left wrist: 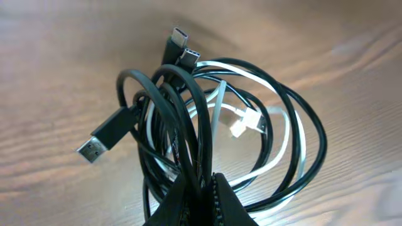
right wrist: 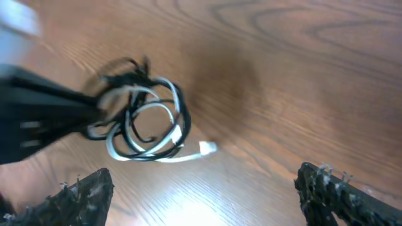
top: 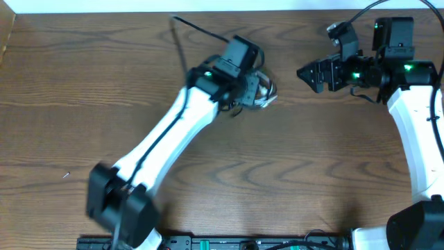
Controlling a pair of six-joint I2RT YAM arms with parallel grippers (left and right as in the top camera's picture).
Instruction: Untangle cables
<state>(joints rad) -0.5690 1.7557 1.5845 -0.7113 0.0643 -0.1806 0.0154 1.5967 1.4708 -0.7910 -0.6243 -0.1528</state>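
the left gripper [left wrist: 202, 183] is squeezing the cables [left wrist: 188, 125] in a bunch, the right gripper [top: 310, 73] is hanging open near them, so pulling could be tightening knots.

We see a brown wooden table [top: 312, 173] with a bold, wavy grain, and it fills nearly every view. Along its far edge runs a pale strip [top: 104, 5], and at the far left corner there is a lighter wooden edge [top: 5, 42]. A tiny pale speck [top: 66, 175] lies on the left part of the table, too small for us to identify.
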